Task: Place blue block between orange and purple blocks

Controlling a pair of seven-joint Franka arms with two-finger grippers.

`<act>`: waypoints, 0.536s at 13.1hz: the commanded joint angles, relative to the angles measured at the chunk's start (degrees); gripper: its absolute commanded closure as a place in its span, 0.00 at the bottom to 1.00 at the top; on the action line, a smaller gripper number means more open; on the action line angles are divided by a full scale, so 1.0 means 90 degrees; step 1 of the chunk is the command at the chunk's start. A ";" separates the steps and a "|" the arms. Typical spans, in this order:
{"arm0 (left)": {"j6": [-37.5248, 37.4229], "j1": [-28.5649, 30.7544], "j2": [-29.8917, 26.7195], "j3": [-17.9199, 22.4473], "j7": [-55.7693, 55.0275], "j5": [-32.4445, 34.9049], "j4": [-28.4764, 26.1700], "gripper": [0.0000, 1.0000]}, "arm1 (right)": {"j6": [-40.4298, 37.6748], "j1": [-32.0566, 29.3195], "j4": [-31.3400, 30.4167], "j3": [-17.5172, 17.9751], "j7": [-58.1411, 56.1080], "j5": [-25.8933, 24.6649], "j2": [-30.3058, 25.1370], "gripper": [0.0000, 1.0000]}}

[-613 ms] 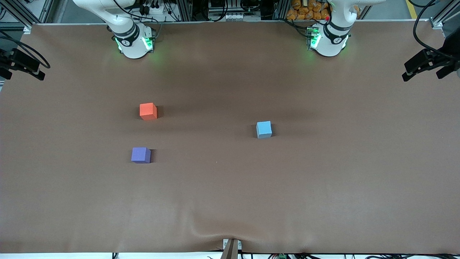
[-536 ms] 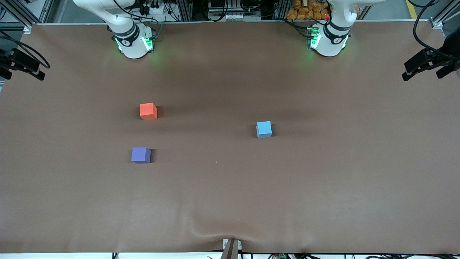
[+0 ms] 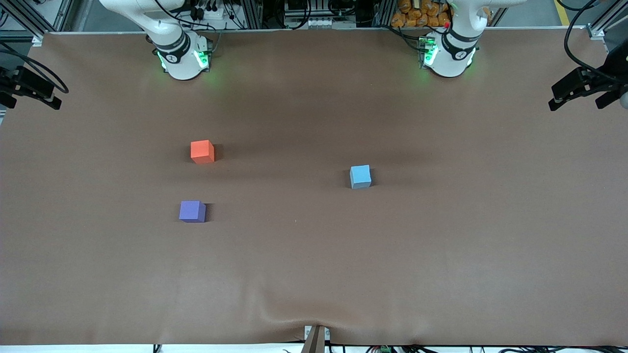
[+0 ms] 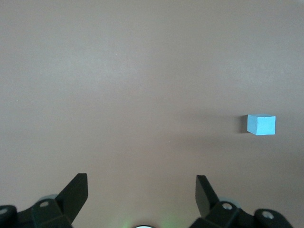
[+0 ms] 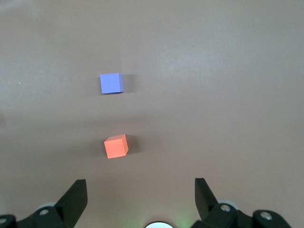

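Observation:
The blue block (image 3: 360, 176) sits on the brown table, toward the left arm's end; it also shows in the left wrist view (image 4: 261, 125). The orange block (image 3: 202, 151) and the purple block (image 3: 192, 211) sit toward the right arm's end, with a bare gap between them and the purple one nearer the front camera. Both show in the right wrist view, orange (image 5: 116, 146) and purple (image 5: 111, 83). My left gripper (image 4: 141, 179) is open and empty, high over the table. My right gripper (image 5: 140, 183) is open and empty, high over the table near the orange block. Both hands show in the front view.
The arm bases (image 3: 181, 59) (image 3: 449, 56) stand along the table's back edge. My black grippers hang at both ends of the table (image 3: 584, 88) (image 3: 29, 88). The brown cover (image 3: 314, 255) has a wrinkle at the front edge (image 3: 294, 316).

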 commanded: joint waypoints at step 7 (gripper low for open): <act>-0.0120 -0.0114 0.0324 -0.0075 0.0123 0.0040 0.0335 0.00 | -0.0063 0.0021 0.0125 -0.0021 0.0087 0.0028 0.0048 0.00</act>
